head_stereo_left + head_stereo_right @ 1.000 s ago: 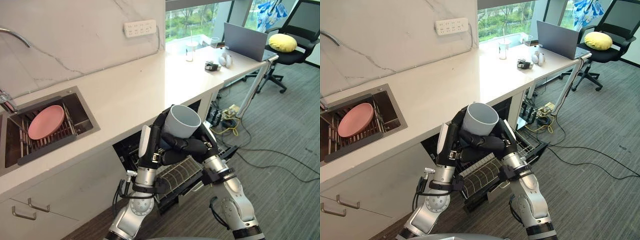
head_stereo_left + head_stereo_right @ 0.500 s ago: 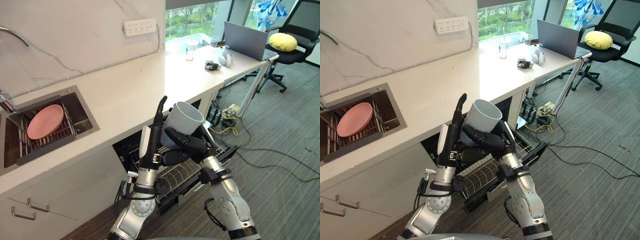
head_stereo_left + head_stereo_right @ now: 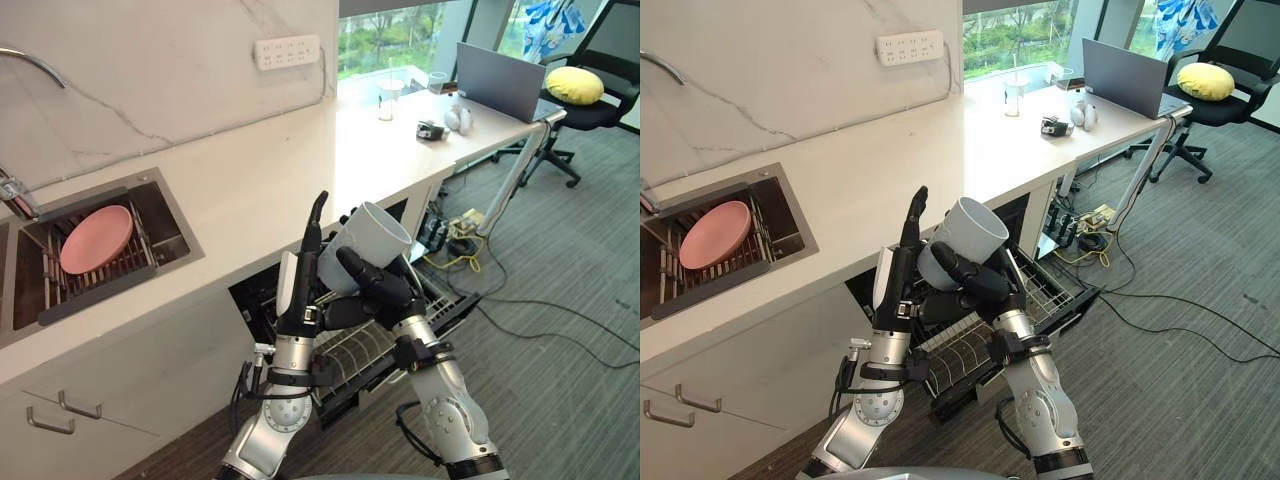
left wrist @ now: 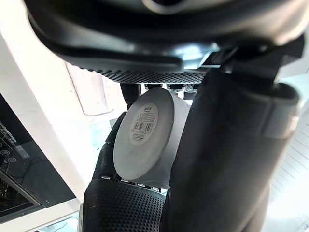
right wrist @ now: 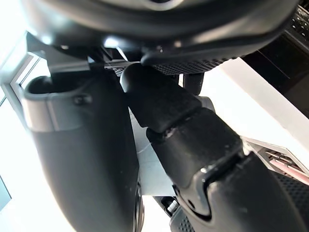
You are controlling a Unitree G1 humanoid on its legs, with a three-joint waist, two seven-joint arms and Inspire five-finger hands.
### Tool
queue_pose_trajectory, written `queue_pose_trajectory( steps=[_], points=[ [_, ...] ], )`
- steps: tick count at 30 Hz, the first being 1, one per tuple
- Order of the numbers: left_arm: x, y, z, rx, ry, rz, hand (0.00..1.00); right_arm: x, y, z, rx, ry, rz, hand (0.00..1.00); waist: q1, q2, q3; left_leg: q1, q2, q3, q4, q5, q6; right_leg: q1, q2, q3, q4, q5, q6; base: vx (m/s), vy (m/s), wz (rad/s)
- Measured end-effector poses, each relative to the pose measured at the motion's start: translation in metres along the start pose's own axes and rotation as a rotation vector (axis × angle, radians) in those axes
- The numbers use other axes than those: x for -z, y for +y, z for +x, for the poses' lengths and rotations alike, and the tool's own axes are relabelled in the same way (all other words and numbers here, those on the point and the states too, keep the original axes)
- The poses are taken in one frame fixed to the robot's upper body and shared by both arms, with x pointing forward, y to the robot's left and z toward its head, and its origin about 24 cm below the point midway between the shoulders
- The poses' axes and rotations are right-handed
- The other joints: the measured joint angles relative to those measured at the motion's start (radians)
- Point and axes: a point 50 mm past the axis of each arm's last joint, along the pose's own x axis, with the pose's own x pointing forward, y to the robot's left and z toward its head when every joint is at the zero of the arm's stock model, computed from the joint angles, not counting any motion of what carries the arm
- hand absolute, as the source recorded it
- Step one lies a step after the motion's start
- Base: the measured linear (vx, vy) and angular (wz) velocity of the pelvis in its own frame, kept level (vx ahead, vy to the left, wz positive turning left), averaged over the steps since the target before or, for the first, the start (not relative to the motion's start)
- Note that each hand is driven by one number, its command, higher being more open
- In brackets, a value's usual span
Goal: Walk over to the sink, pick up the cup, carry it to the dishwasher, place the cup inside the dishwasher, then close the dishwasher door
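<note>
A light grey cup (image 3: 372,243) is tilted in front of the white counter's edge, mouth up and to the right. My right hand (image 3: 372,290) is shut on it from below, fingers curled round its wall. My left hand (image 3: 308,262) stands just left of the cup with its fingers straight up, open. In the left wrist view the cup's base (image 4: 144,137) shows past my thumb. Below both hands the dishwasher (image 3: 262,298) stands open under the counter, its wire rack (image 3: 965,352) pulled out.
The sink (image 3: 150,195) at the left holds a pink plate (image 3: 96,238) on a rack. The white counter (image 3: 260,170) runs right to a desk with a laptop (image 3: 495,80) and small items. An office chair (image 3: 590,95) and floor cables (image 3: 470,230) lie beyond.
A second ago both hands were wrapped round the cup. My left hand has let go and straightened its fingers; the right hand holds the cup alone, tilted more to the right.
</note>
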Motion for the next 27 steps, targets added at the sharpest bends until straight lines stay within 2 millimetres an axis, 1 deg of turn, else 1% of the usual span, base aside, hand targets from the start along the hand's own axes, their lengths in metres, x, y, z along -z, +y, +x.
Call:
queue_pose_trajectory(
  steps=[2,3,6,8,9,11,13,14,18,21,24,26,27],
  points=[
    [0.003,0.002,-0.003,-0.026,0.024,-0.002,1.00,0.001,-0.001,0.000,0.015,-0.003,0.011,0.00,0.000,0.000,0.000,-0.003,-0.003,-0.007,0.000,0.001,0.002,0.002,-0.003,-0.007,0.000,-0.002,0.003,-0.01,0.003,0.12],
    [0.009,0.011,-0.007,-0.096,0.075,0.001,1.00,-0.004,-0.005,0.000,0.051,-0.043,0.039,0.00,-0.001,0.000,0.000,-0.004,-0.004,-0.010,0.000,0.002,0.002,0.002,-0.004,-0.010,0.000,-0.002,0.003,0.00,0.004,0.09],
    [0.024,0.021,-0.021,-0.173,0.185,0.014,1.00,-0.016,-0.014,-0.001,0.122,-0.133,0.072,0.00,0.002,-0.001,0.000,-0.008,-0.008,-0.021,0.000,0.003,0.005,0.006,-0.007,-0.022,0.000,-0.004,0.006,0.00,0.002,0.14],
    [0.039,0.049,-0.032,-0.367,0.304,0.030,1.00,-0.033,-0.030,-0.008,0.202,-0.234,0.067,0.00,0.002,-0.002,0.001,-0.009,-0.012,-0.035,-0.001,0.005,0.006,0.012,-0.011,-0.036,0.000,-0.006,0.009,0.00,0.001,0.17],
    [0.042,0.057,-0.035,-0.414,0.321,0.042,1.00,-0.038,-0.034,-0.010,0.224,-0.261,0.069,0.00,0.002,-0.002,0.001,-0.010,-0.013,-0.039,-0.001,0.005,0.007,0.013,-0.012,-0.039,0.000,-0.007,0.010,0.00,0.001,0.14],
    [0.048,0.081,-0.046,-0.552,0.366,0.083,1.00,-0.054,-0.049,-0.019,0.299,-0.343,0.048,0.00,0.002,-0.002,0.001,-0.017,-0.018,-0.052,-0.001,0.007,0.010,0.014,-0.016,-0.052,0.000,-0.008,0.011,0.00,0.004,0.15],
    [0.050,0.086,-0.052,-0.586,0.385,0.090,1.00,-0.060,-0.053,-0.023,0.323,-0.369,0.037,0.00,0.003,-0.002,0.001,-0.017,-0.021,-0.058,-0.001,0.008,0.011,0.018,-0.019,-0.059,0.001,-0.009,0.013,0.00,0.010,0.14],
    [0.050,0.085,-0.055,-0.584,0.397,0.091,1.00,-0.062,-0.055,-0.024,0.330,-0.385,0.045,0.00,0.006,-0.003,0.001,-0.017,-0.022,-0.062,-0.001,0.009,0.013,0.018,-0.021,-0.062,0.003,-0.010,0.014,-0.02,0.008,0.12],
    [0.050,0.080,-0.059,-0.579,0.416,0.076,1.00,-0.062,-0.055,-0.024,0.337,-0.384,0.039,0.00,0.009,-0.007,-0.002,-0.026,-0.023,-0.078,-0.002,0.016,0.014,0.018,-0.022,-0.078,0.005,-0.010,0.014,-0.03,-0.004,0.12],
    [0.054,0.083,-0.065,-0.599,0.448,0.075,1.00,-0.061,-0.056,-0.025,0.356,-0.352,-0.023,0.00,0.009,-0.008,-0.003,-0.032,-0.023,-0.091,-0.006,0.021,0.014,0.018,-0.022,-0.091,0.006,-0.011,0.014,-0.04,-0.011,0.14],
    [0.072,0.097,-0.088,-0.709,0.575,0.090,1.00,-0.053,-0.068,-0.028,0.412,-0.270,-0.082,0.00,0.008,-0.011,-0.006,-0.035,-0.024,-0.113,-0.006,0.026,0.015,0.029,-0.021,-0.113,0.006,-0.014,0.015,-0.03,-0.010,0.21],
    [0.085,0.116,-0.121,-0.884,0.710,0.119,1.00,-0.041,-0.081,-0.033,0.470,-0.164,-0.159,0.00,0.015,-0.017,-0.011,-0.043,-0.024,-0.128,-0.006,0.031,0.014,0.030,-0.020,-0.128,0.006,-0.016,0.015,-0.02,-0.013,0.20],
    [0.088,0.122,-0.131,-0.938,0.748,0.124,1.00,-0.038,-0.084,-0.034,0.480,-0.133,-0.181,0.00,0.018,-0.018,-0.012,-0.045,-0.024,-0.131,-0.006,0.032,0.014,0.030,-0.020,-0.131,0.006,-0.016,0.015,-0.01,-0.011,0.17]
  ],
)
